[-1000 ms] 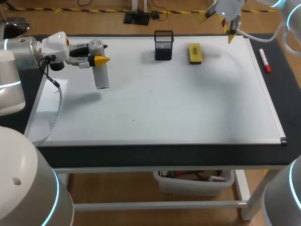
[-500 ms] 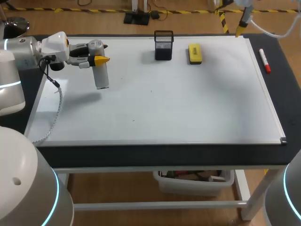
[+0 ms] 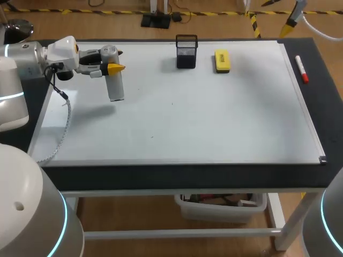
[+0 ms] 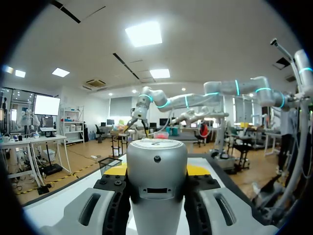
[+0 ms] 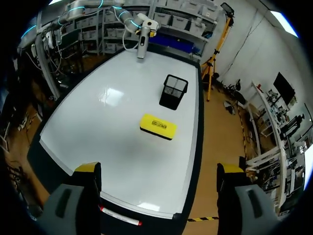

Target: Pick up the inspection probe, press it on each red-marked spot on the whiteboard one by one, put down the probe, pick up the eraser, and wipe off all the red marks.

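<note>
Left gripper (image 3: 110,67): clenched on the probe, one finger on each side of its upper body, yellow tips visible on both flanks in the left wrist view
Probe (image 3: 114,85): grey cylinder with a rounded cap, held upright between the left gripper's fingers, lower end hanging below them over the whiteboard; contact with the board surface not determinable
Right gripper (image 5: 159,171): released, fingers wide apart, nothing between them; raised high over the far right corner of the worktop
Whiteboard (image 3: 214,118): flat on the worktop, under the left gripper, spread out ahead of and below the right gripper
Eraser (image 5: 157,126): yellow block lying flat on the whiteboard, ahead of and well below the right gripper, well apart from the left gripper; untouched
Pen holder (image 5: 173,91): black mesh cup, upright on the whiteboard, just beyond the eraser as seen from the right gripper, not touching it
Marker (image 3: 302,69): white body with red cap, lying on the black worktop just beside the whiteboard's edge, below the right gripper
Worktop (image 3: 327,107): black surface carrying the whiteboard and the marker
</note>
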Action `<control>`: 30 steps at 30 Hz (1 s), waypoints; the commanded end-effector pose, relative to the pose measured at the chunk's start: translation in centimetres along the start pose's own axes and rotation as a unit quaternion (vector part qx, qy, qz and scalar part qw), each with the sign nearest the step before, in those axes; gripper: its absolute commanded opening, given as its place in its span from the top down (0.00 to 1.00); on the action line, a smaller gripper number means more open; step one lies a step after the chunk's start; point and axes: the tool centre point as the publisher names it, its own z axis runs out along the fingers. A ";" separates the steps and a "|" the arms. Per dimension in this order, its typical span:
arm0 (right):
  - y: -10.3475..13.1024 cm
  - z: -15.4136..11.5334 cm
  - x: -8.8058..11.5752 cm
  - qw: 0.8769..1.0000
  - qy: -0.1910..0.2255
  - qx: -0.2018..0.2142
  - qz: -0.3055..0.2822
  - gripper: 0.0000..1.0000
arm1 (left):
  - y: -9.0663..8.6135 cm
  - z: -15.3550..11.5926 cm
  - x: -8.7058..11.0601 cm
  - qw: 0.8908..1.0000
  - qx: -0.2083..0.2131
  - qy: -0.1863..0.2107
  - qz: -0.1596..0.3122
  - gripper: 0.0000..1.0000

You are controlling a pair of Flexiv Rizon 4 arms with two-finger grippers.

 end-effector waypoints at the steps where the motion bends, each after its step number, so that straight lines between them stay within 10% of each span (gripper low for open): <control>1: 0.4 -2.0 -0.7 1.000 0.010 0.005 -0.004 0.00 | 0.0 0.1 0.1 1.000 0.001 -0.001 0.002 1.00; 15: 1.0 -2.9 -0.4 1.000 0.017 0.004 0.001 0.00 | 0.0 0.1 0.1 1.000 0.001 -0.001 0.002 1.00; 30: 1.0 -2.9 -0.4 1.000 0.017 0.004 0.001 0.00 | -3.1 7.0 -5.2 0.996 -0.005 0.074 0.045 1.00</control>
